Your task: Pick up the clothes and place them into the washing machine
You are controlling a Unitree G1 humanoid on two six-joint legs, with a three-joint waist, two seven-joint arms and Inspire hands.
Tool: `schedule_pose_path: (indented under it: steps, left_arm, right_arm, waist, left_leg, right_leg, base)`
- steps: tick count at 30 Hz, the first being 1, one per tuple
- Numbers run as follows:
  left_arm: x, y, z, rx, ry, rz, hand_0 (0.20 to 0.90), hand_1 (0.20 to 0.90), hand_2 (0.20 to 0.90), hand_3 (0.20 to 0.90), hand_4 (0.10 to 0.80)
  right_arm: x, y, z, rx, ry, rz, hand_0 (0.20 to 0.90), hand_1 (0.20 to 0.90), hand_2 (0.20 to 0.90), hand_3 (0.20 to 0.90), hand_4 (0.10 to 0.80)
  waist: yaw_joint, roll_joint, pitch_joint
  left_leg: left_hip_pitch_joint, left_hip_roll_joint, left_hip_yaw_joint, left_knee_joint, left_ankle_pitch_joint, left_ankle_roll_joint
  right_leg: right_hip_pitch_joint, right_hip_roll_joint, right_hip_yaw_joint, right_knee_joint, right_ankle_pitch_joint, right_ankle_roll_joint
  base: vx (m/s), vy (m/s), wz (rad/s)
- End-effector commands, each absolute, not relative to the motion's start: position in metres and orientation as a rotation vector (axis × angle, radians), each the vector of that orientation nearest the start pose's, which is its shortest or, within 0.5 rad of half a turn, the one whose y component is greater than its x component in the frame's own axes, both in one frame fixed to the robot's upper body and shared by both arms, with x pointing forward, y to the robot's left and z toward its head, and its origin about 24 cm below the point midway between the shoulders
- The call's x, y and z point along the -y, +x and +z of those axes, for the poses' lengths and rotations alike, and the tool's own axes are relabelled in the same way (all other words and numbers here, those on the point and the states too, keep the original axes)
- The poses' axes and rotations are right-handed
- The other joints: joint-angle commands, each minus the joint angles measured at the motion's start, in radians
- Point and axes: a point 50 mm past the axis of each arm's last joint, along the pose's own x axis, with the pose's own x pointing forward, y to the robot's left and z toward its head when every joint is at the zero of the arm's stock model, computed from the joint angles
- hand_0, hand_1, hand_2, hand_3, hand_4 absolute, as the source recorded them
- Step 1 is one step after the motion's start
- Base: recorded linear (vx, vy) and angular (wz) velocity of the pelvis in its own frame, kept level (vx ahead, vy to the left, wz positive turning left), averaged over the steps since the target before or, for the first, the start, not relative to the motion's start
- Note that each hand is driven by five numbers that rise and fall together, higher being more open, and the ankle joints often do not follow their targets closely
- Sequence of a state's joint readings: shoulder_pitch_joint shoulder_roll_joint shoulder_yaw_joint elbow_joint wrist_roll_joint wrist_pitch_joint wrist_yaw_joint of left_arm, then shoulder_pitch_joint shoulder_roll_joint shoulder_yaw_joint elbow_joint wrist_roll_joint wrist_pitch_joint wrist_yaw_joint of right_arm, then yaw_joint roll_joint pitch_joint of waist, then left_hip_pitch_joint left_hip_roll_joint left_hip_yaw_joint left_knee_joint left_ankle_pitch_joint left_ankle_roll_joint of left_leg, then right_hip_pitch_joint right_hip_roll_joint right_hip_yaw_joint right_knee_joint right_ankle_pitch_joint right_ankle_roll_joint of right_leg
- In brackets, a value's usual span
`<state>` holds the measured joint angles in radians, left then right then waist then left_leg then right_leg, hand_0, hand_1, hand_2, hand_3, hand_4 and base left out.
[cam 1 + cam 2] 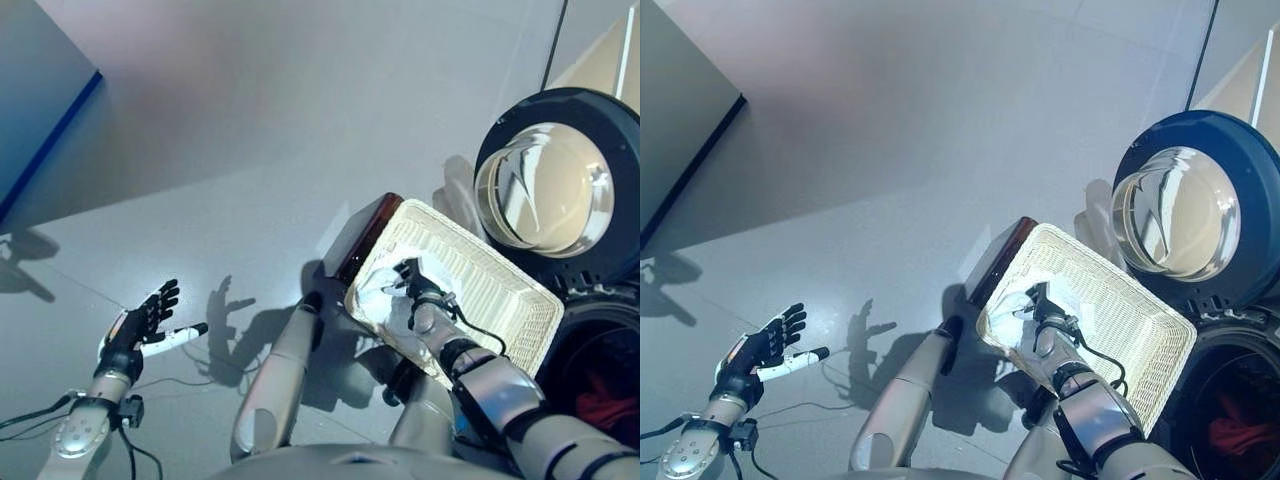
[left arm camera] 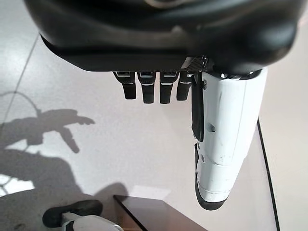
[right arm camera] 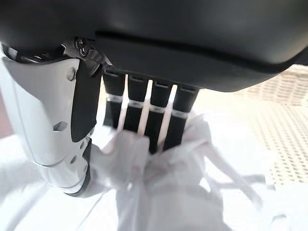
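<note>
A white cloth (image 1: 375, 295) lies bunched at the near-left end of a white wicker basket (image 1: 500, 262). My right hand (image 1: 418, 298) reaches down into the basket. In the right wrist view its fingers (image 3: 154, 120) and white-covered thumb (image 3: 53, 125) are closing on a raised fold of the cloth (image 3: 168, 192). To the right stands the washing machine with its round door (image 1: 555, 180) swung open, and something red (image 1: 610, 400) lies in the dark drum. My left hand (image 1: 140, 325) hangs open and empty over the floor at the lower left.
The basket rests tilted on a dark brown box (image 1: 365, 235), right beside the washer's opening. A blue-edged panel (image 1: 40, 100) stands at the upper left. Grey floor (image 1: 250, 150) spreads between them.
</note>
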<state>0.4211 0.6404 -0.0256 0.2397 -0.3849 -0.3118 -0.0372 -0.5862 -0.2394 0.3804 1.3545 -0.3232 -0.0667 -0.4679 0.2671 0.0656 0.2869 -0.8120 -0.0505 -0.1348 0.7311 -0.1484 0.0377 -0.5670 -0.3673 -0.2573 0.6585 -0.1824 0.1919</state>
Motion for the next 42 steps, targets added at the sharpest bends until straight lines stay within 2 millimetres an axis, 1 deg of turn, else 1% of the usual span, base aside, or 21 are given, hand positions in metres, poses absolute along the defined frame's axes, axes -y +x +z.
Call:
schedule_pose_path:
  steps: [1,9,10,11,12,15,19,20,21,22,25,26,27,29,30,31,32,34,36,38,42]
  left_arm:
    - [-0.304,0.148,0.014,-0.189,0.274,0.077,0.900,0.900,0.900,0.900,0.800]
    - [-0.303,0.151,0.017,-0.172,0.269,0.076,0.900,0.900,0.900,0.900,0.800]
    - [-0.303,0.151,0.016,-0.175,0.268,0.087,0.900,0.900,0.900,0.900,0.800]
    - [-0.303,0.151,0.015,-0.178,0.269,0.091,0.900,0.900,0.900,0.900,0.800]
    - [-0.304,0.151,0.014,-0.179,0.271,0.096,0.900,0.900,0.900,0.900,0.800]
    - [-0.304,0.151,0.010,-0.189,0.264,0.113,0.900,0.900,0.900,0.900,0.800]
    - [-0.305,0.151,0.008,-0.191,0.260,0.123,0.900,0.900,0.900,0.900,0.800]
    - [-0.305,0.151,0.007,-0.196,0.258,0.129,0.900,0.900,0.900,0.900,0.800]
    - [-0.306,0.148,0.000,-0.220,0.249,0.152,0.900,0.900,0.900,0.900,0.800]
    - [-0.308,0.146,0.000,-0.224,0.247,0.163,0.900,0.900,0.900,0.900,0.800]
    - [-0.312,0.141,-0.006,-0.255,0.240,0.193,0.900,0.900,0.900,0.900,0.800]
    - [-0.312,0.141,-0.006,-0.255,0.240,0.193,0.900,0.900,0.900,0.900,0.800]
    - [-0.312,0.139,-0.008,-0.266,0.233,0.202,0.900,0.900,0.900,0.900,0.800]
    - [-0.312,0.137,-0.013,-0.286,0.224,0.207,0.900,0.900,0.900,0.900,0.800]
    - [-0.312,0.134,-0.017,-0.304,0.215,0.215,0.900,0.900,0.900,0.900,0.800]
    - [-0.312,0.134,-0.017,-0.304,0.215,0.215,0.900,0.900,0.900,0.900,0.800]
    - [-0.311,0.133,-0.021,-0.320,0.202,0.227,0.900,0.900,0.900,0.900,0.800]
    - [-0.310,0.133,-0.024,-0.327,0.187,0.233,0.900,0.900,0.900,0.900,0.800]
    - [-0.308,0.132,-0.026,-0.330,0.176,0.238,0.900,0.900,0.900,0.900,0.800]
    - [-0.305,0.127,-0.030,-0.345,0.161,0.241,0.900,0.900,0.900,0.900,0.800]
    - [-0.304,0.123,-0.034,-0.361,0.163,0.242,0.900,0.900,0.900,0.900,0.800]
  right_arm:
    - [0.220,0.294,-0.053,-0.504,-0.966,-0.158,0.200,0.200,0.200,0.200,0.300]
    - [0.228,0.290,-0.054,-0.540,-0.933,-0.207,0.200,0.200,0.200,0.200,0.300]
    - [0.231,0.287,-0.056,-0.556,-0.855,-0.269,0.200,0.200,0.200,0.200,0.300]
    - [0.233,0.286,-0.056,-0.561,-0.834,-0.287,0.200,0.200,0.200,0.200,0.300]
    - [0.236,0.287,-0.054,-0.554,-0.799,-0.321,0.200,0.200,0.200,0.200,0.300]
    - [0.245,0.284,-0.053,-0.540,-0.697,-0.398,0.200,0.200,0.200,0.200,0.300]
    - [0.248,0.284,-0.049,-0.489,-0.617,-0.433,0.200,0.200,0.200,0.200,0.300]
    - [0.248,0.283,-0.048,-0.476,-0.568,-0.450,0.200,0.200,0.200,0.200,0.300]
    - [0.249,0.280,-0.048,-0.449,-0.390,-0.515,0.200,0.200,0.200,0.200,0.300]
    - [0.250,0.281,-0.044,-0.409,-0.279,-0.548,0.200,0.200,0.200,0.200,0.300]
    - [0.250,0.274,-0.044,-0.350,-0.051,-0.602,0.200,0.200,0.200,0.200,0.300]
    - [0.250,0.274,-0.045,-0.350,-0.051,-0.602,0.200,0.200,0.200,0.200,0.300]
    - [0.249,0.270,-0.048,-0.352,0.005,-0.607,0.200,0.200,0.200,0.200,0.300]
    - [0.250,0.263,-0.054,-0.352,0.134,-0.630,0.200,0.200,0.200,0.200,0.300]
    - [0.251,0.258,-0.058,-0.351,0.257,-0.681,0.200,0.200,0.200,0.200,0.300]
    - [0.251,0.258,-0.058,-0.351,0.257,-0.680,0.200,0.200,0.200,0.200,0.300]
    - [0.254,0.254,-0.061,-0.340,0.380,-0.726,0.200,0.200,0.200,0.200,0.300]
    - [0.255,0.253,-0.060,-0.312,0.453,-0.737,0.200,0.200,0.200,0.200,0.300]
    - [0.257,0.251,-0.061,-0.311,0.453,-0.740,0.200,0.200,0.200,0.200,0.300]
    - [0.260,0.251,-0.056,-0.300,0.366,-0.697,0.200,0.200,0.200,0.200,0.300]
    - [0.267,0.248,-0.053,-0.295,0.291,-0.684,0.200,0.200,0.200,0.200,0.300]
  waist:
    - [0.002,0.030,-0.019]
    - [-0.001,0.029,-0.021]
    - [-0.008,0.025,-0.024]
    - [-0.009,0.023,-0.026]
    - [-0.012,0.022,-0.026]
    - [-0.027,0.007,-0.034]
    - [-0.047,-0.008,-0.038]
    - [-0.053,-0.012,-0.041]
    - [-0.068,-0.025,-0.048]
    - [-0.075,-0.032,-0.050]
    - [-0.091,-0.051,-0.054]
    - [-0.091,-0.051,-0.054]
    - [-0.094,-0.057,-0.056]
    - [-0.099,-0.067,-0.060]
    - [-0.104,-0.081,-0.065]
    - [-0.104,-0.081,-0.063]
    - [-0.109,-0.091,-0.068]
    - [-0.114,-0.098,-0.069]
    - [-0.117,-0.102,-0.070]
    - [-0.128,-0.110,-0.079]
    - [-0.135,-0.116,-0.078]
  left_leg:
    - [0.020,0.038,-0.024,-0.047,-0.001,-0.042]
    - [0.025,0.037,-0.023,-0.056,0.002,-0.038]
    - [0.033,0.040,-0.020,-0.063,0.002,-0.038]
    - [0.039,0.041,-0.019,-0.067,0.003,-0.038]
    - [0.040,0.042,-0.016,-0.091,0.042,-0.036]
    - [0.066,0.047,-0.012,-0.116,0.046,-0.036]
    - [0.088,0.051,-0.009,-0.137,0.050,-0.039]
    - [0.096,0.052,-0.007,-0.149,0.053,-0.040]
    - [0.111,0.057,-0.003,-0.170,0.059,-0.043]
    - [0.122,0.061,0.000,-0.183,0.063,-0.044]
    - [0.155,0.072,0.005,-0.222,0.075,-0.048]
    - [0.158,0.073,0.006,-0.224,0.075,-0.048]
    - [0.174,0.074,0.007,-0.241,0.080,-0.050]
    - [0.212,0.079,0.012,-0.278,0.090,-0.053]
    - [0.255,0.087,0.017,-0.316,0.100,-0.059]
    - [0.259,0.088,0.017,-0.319,0.101,-0.059]
    - [0.314,0.096,0.022,-0.369,0.115,-0.064]
    - [0.366,0.102,0.027,-0.408,0.126,-0.068]
    - [0.396,0.103,0.029,-0.444,0.145,-0.070]
    - [0.458,0.112,0.036,-0.500,0.157,-0.074]
    - [0.493,0.112,0.037,-0.525,0.164,-0.078]
  right_leg:
    - [-0.071,0.014,0.008,0.072,0.015,-0.030]
    - [-0.071,0.013,0.009,0.070,0.017,-0.028]
    - [-0.064,0.012,0.007,0.064,0.020,-0.027]
    - [-0.060,0.013,0.006,0.060,0.022,-0.026]
    - [-0.061,0.015,-0.001,0.037,0.054,-0.038]
    - [-0.036,0.019,0.001,0.007,0.071,-0.034]
    - [-0.014,0.024,0.003,-0.020,0.082,-0.031]
    - [-0.007,0.027,0.002,-0.032,0.085,-0.031]
    - [0.010,0.029,-0.001,-0.057,0.092,-0.029]
    - [0.020,0.033,-0.001,-0.072,0.097,-0.029]
    - [0.053,0.042,-0.006,-0.117,0.109,-0.029]
    - [0.056,0.042,-0.006,-0.119,0.109,-0.029]
    - [0.073,0.046,-0.009,-0.141,0.114,-0.029]
    - [0.113,0.053,-0.013,-0.182,0.123,-0.029]
    - [0.163,0.062,-0.018,-0.232,0.133,-0.028]
    - [0.167,0.063,-0.018,-0.235,0.134,-0.028]
    - [0.222,0.073,-0.020,-0.284,0.149,-0.026]
    - [0.271,0.079,-0.022,-0.328,0.159,-0.024]
    - [0.302,0.085,-0.028,-0.361,0.173,-0.022]
    - [0.355,0.092,-0.030,-0.412,0.184,-0.019]
    - [0.385,0.095,-0.035,-0.430,0.186,-0.016]
  base:
    - [0.000,0.000,0.00]
    - [-0.001,0.000,0.00]
    - [0.000,0.000,0.00]
    - [-0.061,0.026,-0.01]
    - [-0.062,0.017,-0.01]
    - [0.007,0.009,0.02]
    - [0.003,-0.001,-0.01]
    - [0.030,-0.004,-0.04]
    - [0.039,-0.015,-0.03]
    - [0.040,-0.022,-0.09]
    - [0.028,-0.016,-0.13]
    - [0.036,-0.015,-0.11]
    - [0.038,-0.018,-0.13]
    - [0.086,-0.048,-0.14]
    - [0.090,-0.057,-0.05]
    - [0.159,-0.069,0.00]
    - [0.133,-0.034,-0.06]
    - [0.142,-0.028,-0.18]
    - [0.080,-0.015,-0.19]
    - [0.107,-0.010,-0.07]
    - [0.052,-0.009,-0.06]
